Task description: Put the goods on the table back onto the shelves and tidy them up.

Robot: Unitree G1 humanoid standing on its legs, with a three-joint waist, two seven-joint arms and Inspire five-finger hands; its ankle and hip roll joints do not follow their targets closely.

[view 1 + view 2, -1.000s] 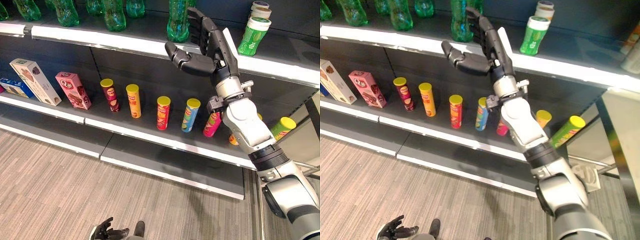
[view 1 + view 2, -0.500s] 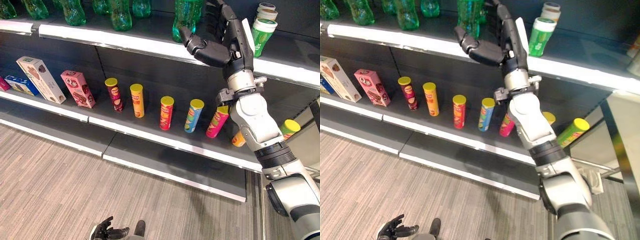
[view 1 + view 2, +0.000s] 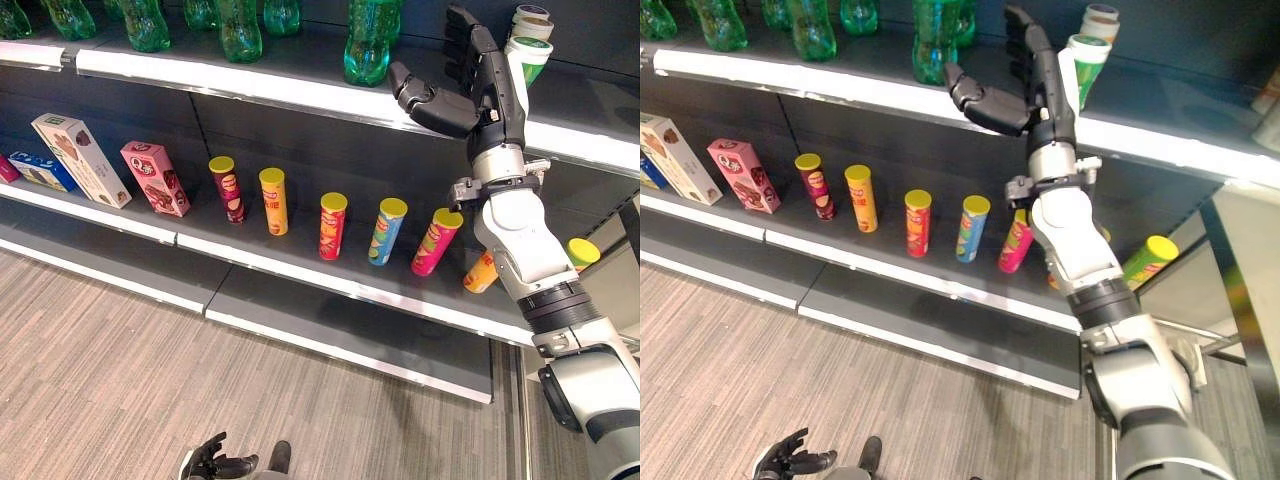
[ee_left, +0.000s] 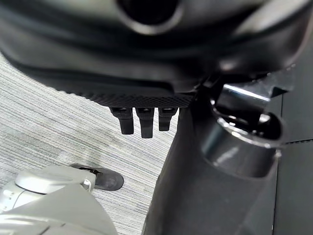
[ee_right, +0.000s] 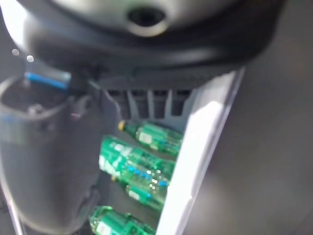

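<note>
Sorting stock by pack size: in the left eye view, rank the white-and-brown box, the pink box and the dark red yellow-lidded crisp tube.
1. White-and-brown box.
2. Pink box.
3. Dark red yellow-lidded crisp tube, though it is close to the pink box, so that order is unsure.

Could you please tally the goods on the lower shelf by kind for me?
Cans: 7
Boxes: 3
Total: 10, leaving out a red item cut off at the edge.
</note>
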